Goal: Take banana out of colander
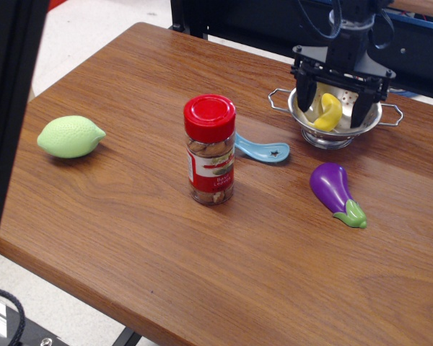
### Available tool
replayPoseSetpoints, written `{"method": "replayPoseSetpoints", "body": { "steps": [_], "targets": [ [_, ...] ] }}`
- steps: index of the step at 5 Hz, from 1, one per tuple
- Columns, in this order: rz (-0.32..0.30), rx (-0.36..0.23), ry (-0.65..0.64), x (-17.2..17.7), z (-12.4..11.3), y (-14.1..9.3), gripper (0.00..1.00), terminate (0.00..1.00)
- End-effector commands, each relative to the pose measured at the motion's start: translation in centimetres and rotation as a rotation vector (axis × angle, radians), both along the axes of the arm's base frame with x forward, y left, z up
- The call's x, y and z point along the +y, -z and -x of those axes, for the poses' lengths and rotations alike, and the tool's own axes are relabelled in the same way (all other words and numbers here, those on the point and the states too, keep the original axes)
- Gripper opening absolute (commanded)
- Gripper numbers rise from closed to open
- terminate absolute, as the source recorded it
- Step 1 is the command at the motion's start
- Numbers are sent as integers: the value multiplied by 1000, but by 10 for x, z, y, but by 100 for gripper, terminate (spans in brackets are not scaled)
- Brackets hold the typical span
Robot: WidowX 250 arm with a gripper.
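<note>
Desk (130, 216) is brown wood-grain laminate, smooth, rounded corner at the far end. Colander (337, 119) is shiny perforated steel, bowl-shaped, with thin wire loop handles left and right and a ring base, at the far right of the desk. Banana (329, 112) lies inside it: smooth bright yellow plastic, curved, tapered ends, leaning against the bowl wall.

My tool (333, 108) is black and two-fingered, lowered into the colander. Fingers are spread apart, one on either side of the banana, which sits in the gap between them. I can't tell if either finger touches it. Nothing is gripped.

Other items: purple eggplant (335, 191), glossy with a green stem cap, just in front of the colander. Light blue spoon-like piece (263, 151), flat, left of the colander. Clear jar (211, 150) with red lid and brownish contents, upright mid-desk. Pale green lemon (70, 136), matte, far left.
</note>
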State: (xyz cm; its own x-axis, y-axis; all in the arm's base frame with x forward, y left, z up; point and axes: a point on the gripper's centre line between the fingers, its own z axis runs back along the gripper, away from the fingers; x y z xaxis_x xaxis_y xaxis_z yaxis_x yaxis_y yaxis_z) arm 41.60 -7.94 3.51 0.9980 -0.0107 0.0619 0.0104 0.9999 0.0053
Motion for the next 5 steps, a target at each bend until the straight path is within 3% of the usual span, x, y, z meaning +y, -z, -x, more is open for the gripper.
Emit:
{"method": "replayPoseSetpoints", "body": {
  "steps": [1,2,3,4,5],
  "targets": [
    [-5,-70,-19,-4,-5,-10,100,0],
    [-5,-76,-16,-3,-5,-13,0,0],
    [-21,-111,-24,-1,-6,-21,0,0],
    [-5,-138,-30,-2,-5,-42,0,0],
    [11,-206,-59,-2,-3,-68,0,0]
  ]
}}
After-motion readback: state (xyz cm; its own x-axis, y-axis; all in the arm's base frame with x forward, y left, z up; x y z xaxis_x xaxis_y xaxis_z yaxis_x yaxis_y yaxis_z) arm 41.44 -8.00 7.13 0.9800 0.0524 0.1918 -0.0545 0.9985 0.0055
